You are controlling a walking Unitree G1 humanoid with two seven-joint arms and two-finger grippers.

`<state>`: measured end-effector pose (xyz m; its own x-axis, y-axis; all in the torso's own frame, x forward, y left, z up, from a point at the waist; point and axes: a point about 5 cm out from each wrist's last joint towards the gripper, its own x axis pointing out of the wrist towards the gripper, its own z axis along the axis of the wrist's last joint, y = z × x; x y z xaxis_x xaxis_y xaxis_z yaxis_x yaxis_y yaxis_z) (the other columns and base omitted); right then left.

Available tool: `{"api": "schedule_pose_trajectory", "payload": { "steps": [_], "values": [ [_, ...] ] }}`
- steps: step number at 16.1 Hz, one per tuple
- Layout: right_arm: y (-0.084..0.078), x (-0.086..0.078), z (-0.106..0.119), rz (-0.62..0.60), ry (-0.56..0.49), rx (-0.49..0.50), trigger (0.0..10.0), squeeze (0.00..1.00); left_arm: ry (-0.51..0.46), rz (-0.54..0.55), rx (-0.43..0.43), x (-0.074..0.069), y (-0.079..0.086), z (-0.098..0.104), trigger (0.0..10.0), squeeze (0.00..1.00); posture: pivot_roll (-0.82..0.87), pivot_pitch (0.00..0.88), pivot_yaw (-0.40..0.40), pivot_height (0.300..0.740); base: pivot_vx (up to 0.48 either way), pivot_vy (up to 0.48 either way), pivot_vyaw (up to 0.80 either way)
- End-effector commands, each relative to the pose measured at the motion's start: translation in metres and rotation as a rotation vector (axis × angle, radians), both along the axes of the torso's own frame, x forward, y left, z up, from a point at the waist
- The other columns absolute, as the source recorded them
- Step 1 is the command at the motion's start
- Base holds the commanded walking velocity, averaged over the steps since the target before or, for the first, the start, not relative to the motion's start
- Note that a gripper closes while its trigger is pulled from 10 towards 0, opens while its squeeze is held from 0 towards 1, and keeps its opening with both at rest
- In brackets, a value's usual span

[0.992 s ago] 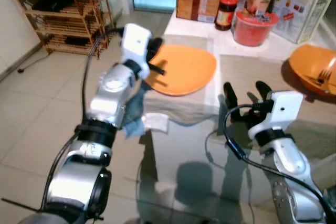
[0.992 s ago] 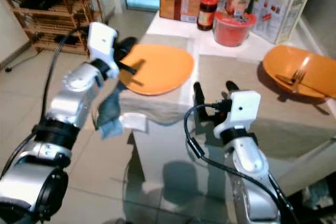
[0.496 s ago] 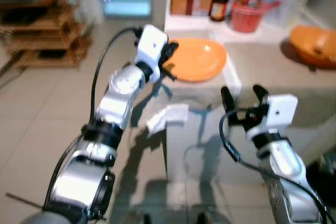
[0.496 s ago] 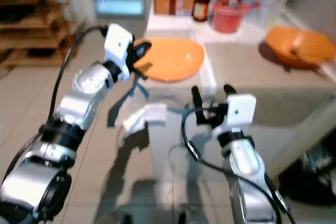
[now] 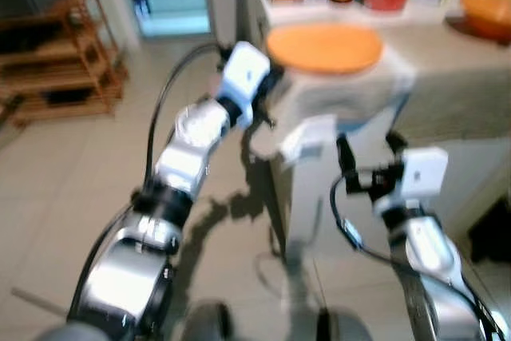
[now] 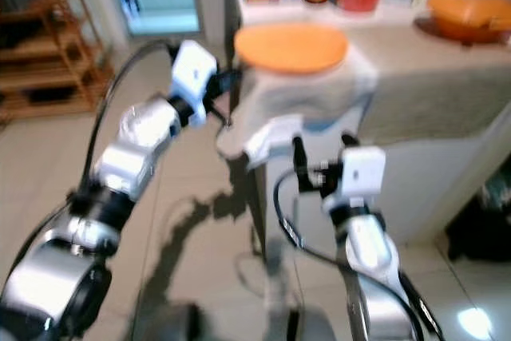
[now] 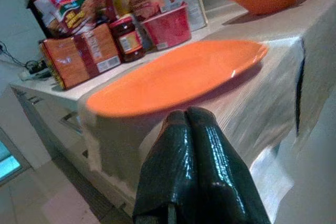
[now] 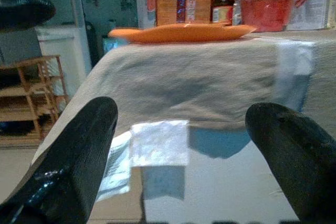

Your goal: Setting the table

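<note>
Left pincer closed, raised by plate | right pincer open, facing cloth

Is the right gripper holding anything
No, the right gripper is open, its fingers spread apart before the cloth.

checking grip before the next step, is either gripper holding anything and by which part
The left gripper is shut at the hanging edge of the table cloth, but no cloth is pinched. The right gripper is open and holds nothing.

No legible text on the blurred packages or jar.
</note>
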<state>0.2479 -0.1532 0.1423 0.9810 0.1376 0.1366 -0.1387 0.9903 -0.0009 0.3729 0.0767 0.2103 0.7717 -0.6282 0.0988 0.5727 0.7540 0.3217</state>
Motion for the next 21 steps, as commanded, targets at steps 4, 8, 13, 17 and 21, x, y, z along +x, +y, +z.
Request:
{"api": "schedule_pose_trajectory", "payload": {
  "steps": [4, 8, 13, 17, 21],
  "values": [
    [0.005, 0.003, 0.002, 0.016, -0.026, -0.003, 10.0, 0.0, 0.001, 0.006, 0.008, -0.002, 0.006, -0.002, 10.0, 0.0, -0.09, 0.0, 0.035, 0.616, 0.0, 0.0, -0.15],
    [0.004, 0.003, 0.0, 0.017, -0.019, -0.002, 10.0, 0.0, 0.009, -0.025, -0.037, -0.009, 0.004, -0.005, 10.0, 0.0, -0.09, 0.003, 0.033, 0.649, 0.0, 0.0, 0.0],
    [0.003, 0.003, 0.0, 0.026, -0.022, -0.005, 10.0, 0.0, -0.007, -0.042, -0.048, -0.013, 0.0, -0.005, 10.0, 0.0, -0.1, 0.004, 0.027, 0.696, 0.0, 0.0, 0.0],
    [0.002, 0.003, 0.0, 0.025, -0.022, -0.005, 10.0, 0.0, -0.02, -0.054, -0.051, -0.014, -0.001, -0.003, 10.0, 0.0, -0.1, 0.001, 0.028, 0.738, 0.0, 0.0, 0.0],
    [0.001, 0.003, -0.001, 0.029, -0.022, -0.01, 10.0, 0.0, -0.017, -0.051, -0.053, -0.015, 0.0, -0.004, 10.0, 0.0, -0.1, 0.0, 0.027, 0.74, 0.0, 0.0, 0.0]
  ]
}}
